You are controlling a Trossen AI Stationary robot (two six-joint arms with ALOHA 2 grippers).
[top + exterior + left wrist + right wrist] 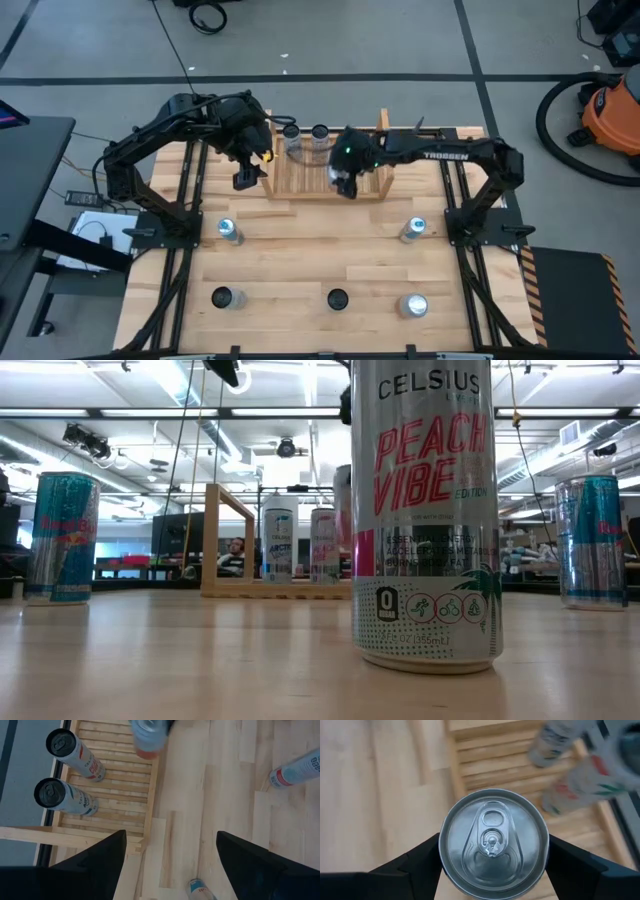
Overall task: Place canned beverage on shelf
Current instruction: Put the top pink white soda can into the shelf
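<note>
The light wooden shelf [325, 165] stands at the table's far middle. Two cans [291, 135] [320, 133] stand upright on its slats near the left end; they also show in the low view [277, 545] [322, 545]. My right gripper [345, 183] is over the shelf's front middle, shut on a silver can [492, 842]. My left gripper [245, 178] is open and empty above the table just left of the shelf's left board; its wrist view shows it [170, 865] looking down on the shelf's slats [112, 785]. My right gripper pinches the silver can between its two fingers [420, 862], on opposite sides of the can's wall just below the top rim [445, 855]. The fingers point down from above. The can is upright over the shelf's slats; whether its base touches them I cannot tell.
Several loose cans stand upright on the table: two mid-table [229, 231] [414, 230] and three near the front edge [222, 297] [337, 298] [413, 305]. The front middle one fills the low view [425, 510]. The shelf's right half is bare slats.
</note>
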